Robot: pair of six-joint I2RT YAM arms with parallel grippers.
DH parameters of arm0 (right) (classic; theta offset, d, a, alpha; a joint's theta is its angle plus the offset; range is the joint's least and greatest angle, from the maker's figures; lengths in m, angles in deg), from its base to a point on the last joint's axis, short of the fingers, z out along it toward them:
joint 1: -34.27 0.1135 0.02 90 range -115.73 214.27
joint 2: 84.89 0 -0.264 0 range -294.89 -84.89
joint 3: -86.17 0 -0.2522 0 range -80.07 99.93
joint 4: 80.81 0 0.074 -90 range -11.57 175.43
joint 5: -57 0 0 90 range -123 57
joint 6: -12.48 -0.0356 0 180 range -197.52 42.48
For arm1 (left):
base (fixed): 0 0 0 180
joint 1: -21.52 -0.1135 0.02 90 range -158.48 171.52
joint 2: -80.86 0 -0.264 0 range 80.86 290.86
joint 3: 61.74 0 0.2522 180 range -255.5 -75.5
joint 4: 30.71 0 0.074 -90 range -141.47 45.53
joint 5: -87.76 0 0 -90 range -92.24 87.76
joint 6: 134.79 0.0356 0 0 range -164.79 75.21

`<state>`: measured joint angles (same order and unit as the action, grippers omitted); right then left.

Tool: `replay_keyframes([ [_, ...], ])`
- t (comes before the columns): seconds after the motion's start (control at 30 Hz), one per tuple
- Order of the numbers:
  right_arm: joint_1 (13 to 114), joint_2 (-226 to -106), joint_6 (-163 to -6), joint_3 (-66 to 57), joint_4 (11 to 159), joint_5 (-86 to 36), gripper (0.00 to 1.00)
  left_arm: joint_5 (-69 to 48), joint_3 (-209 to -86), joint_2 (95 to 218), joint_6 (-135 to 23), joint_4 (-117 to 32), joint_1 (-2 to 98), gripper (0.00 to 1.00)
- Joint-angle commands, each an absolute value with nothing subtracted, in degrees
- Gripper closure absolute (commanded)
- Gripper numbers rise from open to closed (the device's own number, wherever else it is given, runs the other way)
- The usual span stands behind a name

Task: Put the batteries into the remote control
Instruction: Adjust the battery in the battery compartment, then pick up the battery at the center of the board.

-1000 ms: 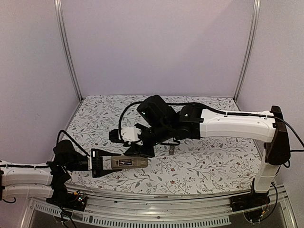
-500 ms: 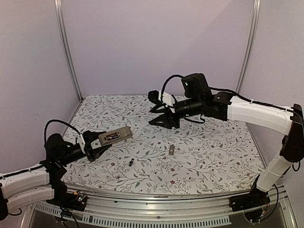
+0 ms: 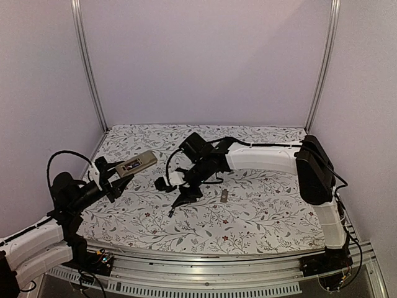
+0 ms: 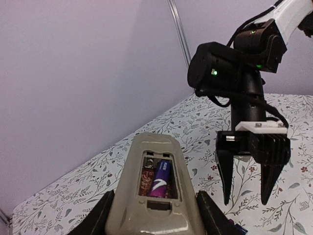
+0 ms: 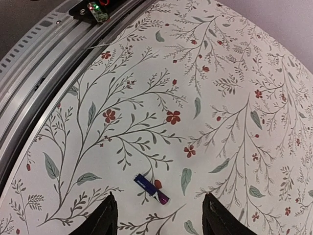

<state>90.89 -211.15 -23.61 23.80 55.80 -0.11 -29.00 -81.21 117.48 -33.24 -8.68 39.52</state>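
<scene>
My left gripper [image 3: 118, 175] is shut on the remote control [image 3: 136, 164], holding it above the table's left side. In the left wrist view the remote control [image 4: 151, 147] lies greyish back up between my fingers. One purple battery [image 4: 162, 179] sits in the right slot of its dark recess; the left slot shows a brownish surface. A second battery [image 5: 151, 190] lies loose on the floral cloth, also seen as the battery [image 3: 170, 213] from above. My right gripper [image 5: 159, 195] hangs open just above it, fingers pointing down and one on each side, not touching it. The right gripper [image 4: 247, 196] also shows in the left wrist view.
A small grey flat piece [image 3: 224, 197] lies on the cloth to the right of my right gripper [image 3: 184, 198]. The metal rail [image 5: 49, 54] at the table's near edge runs close to the loose battery. Walls enclose the table at the left, back and right.
The right gripper left the remote, swung up and back, then came down over the loose battery with its jaws wider. The left arm lifted the remote up and to the left.
</scene>
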Motion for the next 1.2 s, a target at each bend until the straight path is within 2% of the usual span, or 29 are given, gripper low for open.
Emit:
replay_keyframes([
  [0.0,93.3,-217.8,-16.0,30.2,45.3,1.0,0.42,-30.2,-80.9,117.0,-34.3,-7.6,38.9,1.0],
  [0.37,93.5,-227.5,-17.3,35.0,44.5,-0.9,0.51,-31.7,-79.9,116.8,-34.8,-6.1,38.9,1.0],
  [0.63,92.3,-228.3,-17.1,34.9,44.0,-3.8,0.53,-32.4,-79.6,117.2,-35.0,-5.3,39.0,1.0],
  [0.77,92.0,-228.7,-17.4,34.9,43.2,-6.5,0.61,-32.2,-79.7,117.1,-35.0,-5.5,39.0,1.0],
  [1.1,91.8,-225.4,-17.2,30.9,41.7,-10.4,0.63,-32.7,-79.5,117.5,-34.9,-5.1,39.1,1.0],
  [1.17,91.7,-225.3,-17.2,31.0,41.6,-10.1,0.74,-32.7,-79.5,117.5,-35.1,-5.1,39.1,1.0],
])
